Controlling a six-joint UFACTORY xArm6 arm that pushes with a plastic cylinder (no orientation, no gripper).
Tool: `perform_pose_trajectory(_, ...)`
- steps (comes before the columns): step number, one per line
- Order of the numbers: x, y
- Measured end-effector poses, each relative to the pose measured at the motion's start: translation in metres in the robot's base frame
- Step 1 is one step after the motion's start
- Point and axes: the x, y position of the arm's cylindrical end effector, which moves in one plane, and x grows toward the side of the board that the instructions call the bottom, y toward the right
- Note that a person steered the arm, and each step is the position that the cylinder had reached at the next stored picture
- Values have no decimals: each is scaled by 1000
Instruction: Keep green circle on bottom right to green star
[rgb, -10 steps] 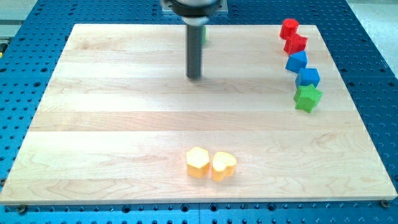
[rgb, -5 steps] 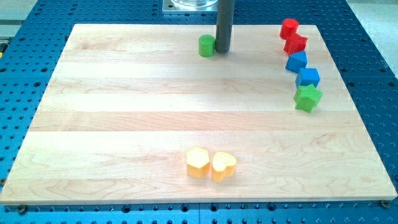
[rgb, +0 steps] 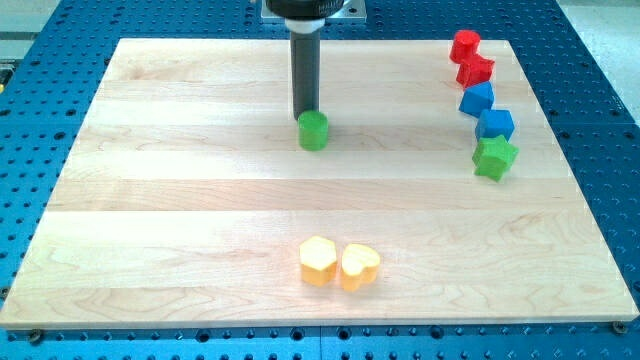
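The green circle (rgb: 314, 131) sits on the wooden board (rgb: 180, 200), a little above the board's middle. My tip (rgb: 305, 113) is right behind it on the view's top side, touching or nearly touching its upper edge. The green star (rgb: 494, 157) lies near the board's right edge, far to the right of the circle and slightly lower.
Two red blocks (rgb: 470, 58) and two blue blocks (rgb: 486, 112) run in a column above the green star along the right edge. Two yellow blocks (rgb: 339, 264) lie side by side near the bottom middle.
The green circle has moved down the view from near the top edge to above the board's middle. My tip went from its right side to its top side.
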Motion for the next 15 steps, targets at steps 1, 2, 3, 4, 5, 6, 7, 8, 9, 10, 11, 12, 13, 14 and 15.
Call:
perform_pose_trajectory(1, -12, -21)
perform_pose_trajectory(2, 24, 6)
perform_pose_trajectory(3, 63, 84)
perform_pose_trajectory(4, 61, 67)
perform_pose_trajectory(5, 55, 46)
perform_pose_trajectory(6, 57, 20)
perform_pose_trajectory(7, 58, -7)
perform_pose_trajectory(8, 87, 17)
perform_pose_trajectory(9, 106, 106)
perform_pose_trajectory(10, 122, 123)
perform_pose_trajectory(11, 145, 108)
perform_pose_trajectory(12, 152, 167)
perform_pose_trajectory(13, 150, 207)
perform_pose_trajectory(14, 150, 162)
perform_pose_trajectory(15, 133, 158)
